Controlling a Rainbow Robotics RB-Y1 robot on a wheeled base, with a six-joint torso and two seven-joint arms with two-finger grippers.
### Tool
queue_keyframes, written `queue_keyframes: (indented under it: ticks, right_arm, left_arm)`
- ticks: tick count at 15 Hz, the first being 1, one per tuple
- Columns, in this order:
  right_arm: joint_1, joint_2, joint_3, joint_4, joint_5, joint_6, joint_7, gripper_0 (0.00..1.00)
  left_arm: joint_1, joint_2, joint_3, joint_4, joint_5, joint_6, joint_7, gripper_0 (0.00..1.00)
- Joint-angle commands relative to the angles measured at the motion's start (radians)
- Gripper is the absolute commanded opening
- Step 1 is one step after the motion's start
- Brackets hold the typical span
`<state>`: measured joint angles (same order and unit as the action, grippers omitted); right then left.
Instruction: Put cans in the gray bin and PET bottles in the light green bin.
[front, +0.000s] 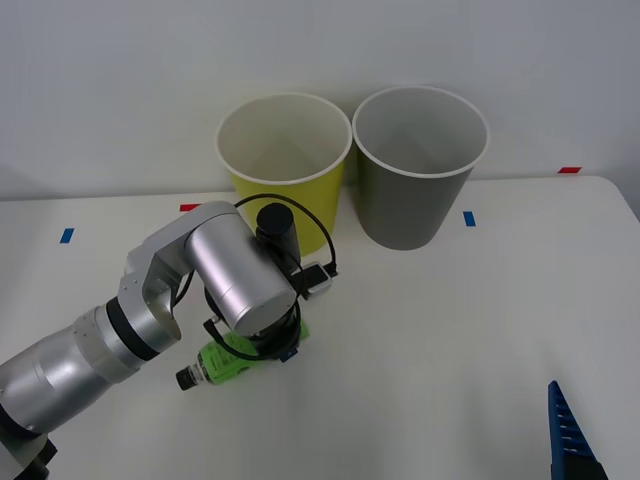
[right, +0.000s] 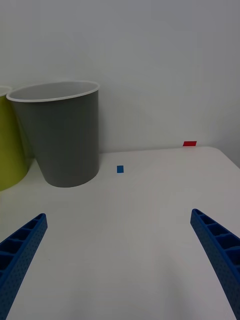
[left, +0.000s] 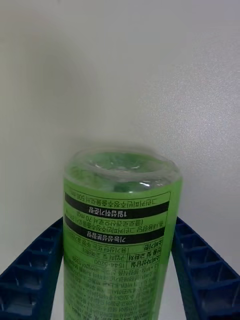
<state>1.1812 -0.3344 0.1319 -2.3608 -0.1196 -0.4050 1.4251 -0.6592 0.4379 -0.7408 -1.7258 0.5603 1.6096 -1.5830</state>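
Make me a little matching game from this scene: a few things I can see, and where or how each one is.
Things:
1. PET bottle
2. light green bin
3. gray bin
4. right end effector

States:
A. open, over bare table
B. lying on the table between the left end effector's fingers
C. standing at the back, on the robot's left
D. standing at the back, on the robot's right

Pairs: 1-B, 2-C, 3-D, 4-A

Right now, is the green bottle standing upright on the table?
No, the green bottle lies on its side on the table, under the left claw.
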Motion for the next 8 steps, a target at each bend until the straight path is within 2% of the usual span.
queue_keyframes:
  ticks: [1, 8]
  right_arm:
    - [0.000, 0.000, 0.000, 0.000, 0.000, 0.000, 0.000, 1.00]
    - [0.000, 0.000, 0.000, 0.000, 0.000, 0.000, 0.000, 1.00]
  left_arm:
    - [0.001, 0.001, 0.000, -0.002, 0.001, 0.001, -0.008, 0.00]
    - [0.003, -0.001, 0.000, -0.017, -0.003, 0.001, 0.006, 0.00]
